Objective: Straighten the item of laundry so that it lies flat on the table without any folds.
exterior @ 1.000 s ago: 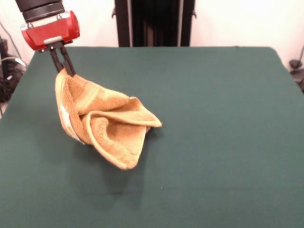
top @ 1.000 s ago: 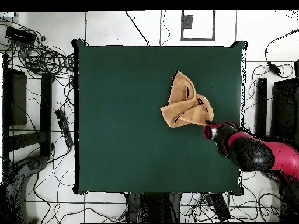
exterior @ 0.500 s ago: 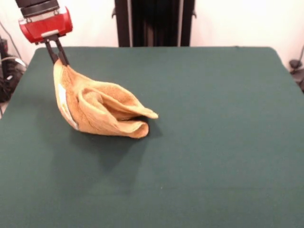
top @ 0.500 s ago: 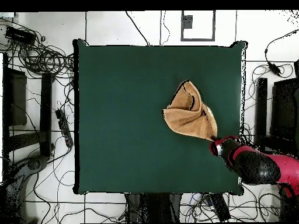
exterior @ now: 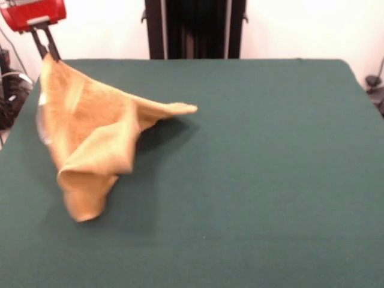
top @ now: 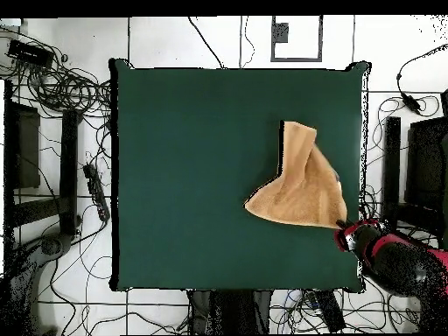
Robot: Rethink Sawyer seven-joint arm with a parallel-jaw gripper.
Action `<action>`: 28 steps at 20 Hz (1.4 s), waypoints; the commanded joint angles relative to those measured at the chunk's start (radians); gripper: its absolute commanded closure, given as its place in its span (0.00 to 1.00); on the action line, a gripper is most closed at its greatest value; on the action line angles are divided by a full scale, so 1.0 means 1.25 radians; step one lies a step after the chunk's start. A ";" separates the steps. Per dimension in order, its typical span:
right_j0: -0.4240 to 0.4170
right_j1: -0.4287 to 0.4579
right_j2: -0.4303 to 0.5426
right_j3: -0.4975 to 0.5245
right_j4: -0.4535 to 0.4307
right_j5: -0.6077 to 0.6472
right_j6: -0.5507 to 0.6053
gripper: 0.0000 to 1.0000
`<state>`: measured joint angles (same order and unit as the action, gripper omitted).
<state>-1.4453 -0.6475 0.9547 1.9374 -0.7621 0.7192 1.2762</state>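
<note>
At the far left corner of the surface (exterior: pixel 270 180), the gripper (exterior: pixel 45 51) has its two thin fingers pinched together on one corner of the towel (exterior: pixel 90 138) and holds it up. From there the cloth hangs and trails right and nearer, one point lying out on the green felt, the low end doubled over itself (blurred, so its contact is unclear). By my reading the job is underway but far from done: folds remain and nothing lies flat.
</note>
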 commanded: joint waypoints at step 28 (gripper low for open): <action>-0.005 0.011 0.037 0.113 -0.087 0.000 -0.136 1.00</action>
<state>-1.4886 -0.6549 1.0067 1.9532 -0.8030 0.7723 1.2638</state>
